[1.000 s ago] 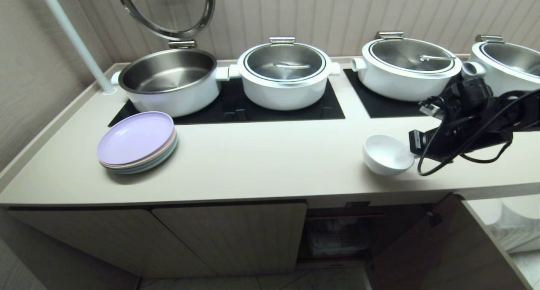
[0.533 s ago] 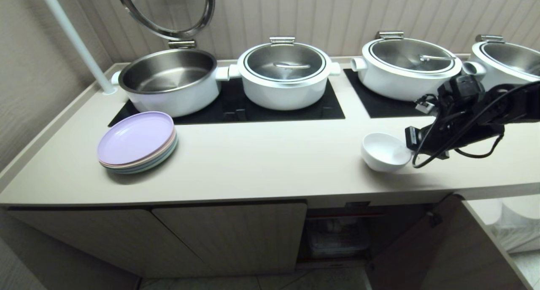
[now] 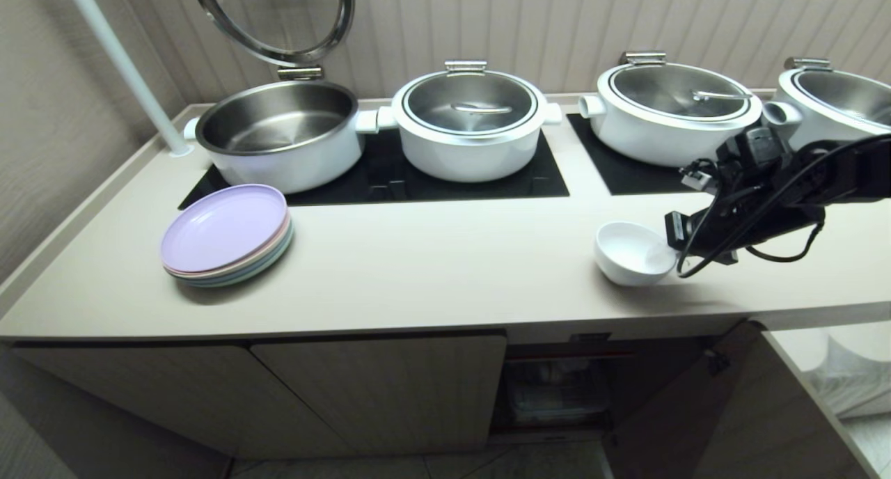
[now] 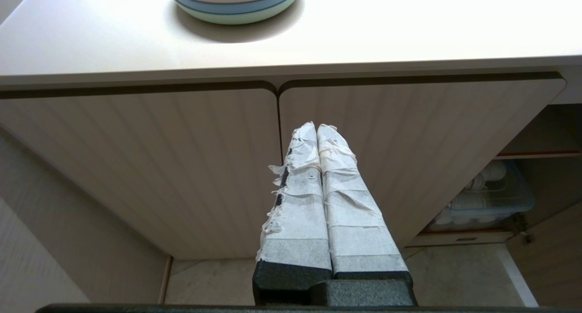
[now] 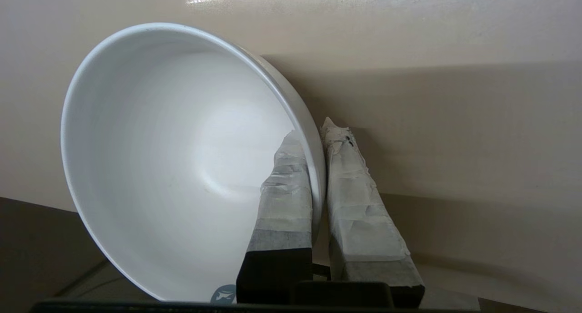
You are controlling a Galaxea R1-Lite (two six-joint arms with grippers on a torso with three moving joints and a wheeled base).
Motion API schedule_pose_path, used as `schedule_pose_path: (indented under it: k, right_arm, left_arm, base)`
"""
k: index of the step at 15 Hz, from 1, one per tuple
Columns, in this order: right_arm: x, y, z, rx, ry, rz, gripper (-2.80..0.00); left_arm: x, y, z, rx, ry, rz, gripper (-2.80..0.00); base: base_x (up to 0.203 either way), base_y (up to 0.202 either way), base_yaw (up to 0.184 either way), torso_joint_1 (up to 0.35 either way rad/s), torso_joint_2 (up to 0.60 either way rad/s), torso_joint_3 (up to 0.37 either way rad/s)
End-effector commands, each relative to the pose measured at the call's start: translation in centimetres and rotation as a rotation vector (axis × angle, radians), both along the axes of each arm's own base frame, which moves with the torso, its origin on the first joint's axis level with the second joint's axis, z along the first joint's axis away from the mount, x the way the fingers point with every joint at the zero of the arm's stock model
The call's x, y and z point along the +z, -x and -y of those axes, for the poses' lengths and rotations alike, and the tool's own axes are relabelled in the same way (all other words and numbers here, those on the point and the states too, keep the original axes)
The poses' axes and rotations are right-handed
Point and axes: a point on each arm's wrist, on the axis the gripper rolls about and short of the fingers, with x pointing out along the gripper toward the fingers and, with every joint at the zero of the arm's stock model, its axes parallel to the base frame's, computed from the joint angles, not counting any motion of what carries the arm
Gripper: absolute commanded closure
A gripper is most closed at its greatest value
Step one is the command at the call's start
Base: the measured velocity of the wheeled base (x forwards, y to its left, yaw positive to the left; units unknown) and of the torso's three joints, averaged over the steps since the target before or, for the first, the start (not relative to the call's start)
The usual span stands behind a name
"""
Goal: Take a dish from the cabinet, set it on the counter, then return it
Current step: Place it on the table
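Right end effector pinches bowl rim – one finger inside, one outside – so it sits tilted low over counter, ready to set down.

Desk layout — plates at front left, bowl at front right, four pots in a row behind; cabinet beneath.

light: soft, even | glare: counter washed out | edges: curved
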Motion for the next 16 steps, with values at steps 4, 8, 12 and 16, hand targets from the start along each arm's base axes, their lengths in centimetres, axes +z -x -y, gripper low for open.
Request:
schedule_pose_path:
  k: [4,8,12,16]
  right_arm:
    - [-0.15,-0.05,-0.01,0.0,-0.001,-0.006,0.0]
    - [-0.19,-0.03,0.03,0.001,0.0,-0.008,0.0]
    - [-0.26,-0.02,0.0,-0.014,0.024,-0.011,0.0]
    - [-0.16,0.0,0.0,-0.014,0.024,-0.008,0.0]
  left_arm:
    - [0.0,0.0,0.0,0.0,0.001,0.001,0.0]
    - [0.0,0.0,0.0,0.0,0.001,0.001,0.0]
    - [0.0,0.0,0.0,0.0,0.001,0.001,0.0]
    - [0.0,0.0,0.0,0.0,0.001,0.001,0.0]
  base:
    - [0.0,0.0,0.0,0.0,0.0,0.0]
    - [0.0,0.0,0.0,0.0,0.0,0.0]
    - [0.0,0.0,0.0,0.0,0.0,0.0]
    - [0.0,0.0,0.0,0.0,0.0,0.0]
